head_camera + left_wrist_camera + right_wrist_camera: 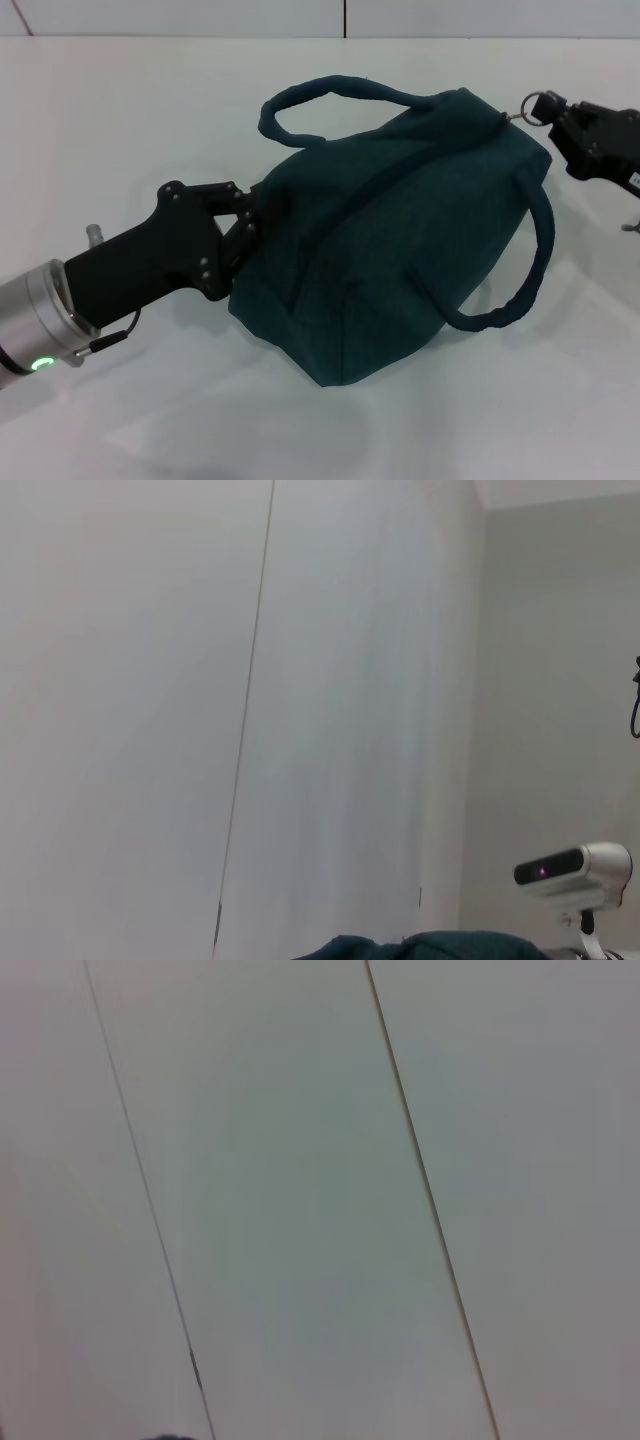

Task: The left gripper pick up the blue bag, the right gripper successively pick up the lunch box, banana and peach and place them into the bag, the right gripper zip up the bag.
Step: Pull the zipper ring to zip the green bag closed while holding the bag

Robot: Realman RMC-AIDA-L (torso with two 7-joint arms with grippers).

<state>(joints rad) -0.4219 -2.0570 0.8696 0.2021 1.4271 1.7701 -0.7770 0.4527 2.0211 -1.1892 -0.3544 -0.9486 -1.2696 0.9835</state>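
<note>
The blue bag point(390, 240) lies on the white table in the head view, its zip line closed along the top and both loop handles flopped outward. My left gripper point(243, 218) is shut on the fabric at the bag's left end. My right gripper point(553, 110) is at the bag's far right end, pinching the metal ring zipper pull point(540, 105). A strip of the bag's fabric point(420, 947) shows in the left wrist view. The lunch box, banana and peach are not visible in any view.
The white table point(120, 120) spreads around the bag, with a wall seam behind it. The left wrist view shows wall panels and a small silver camera point(572, 866). The right wrist view shows only pale wall panels.
</note>
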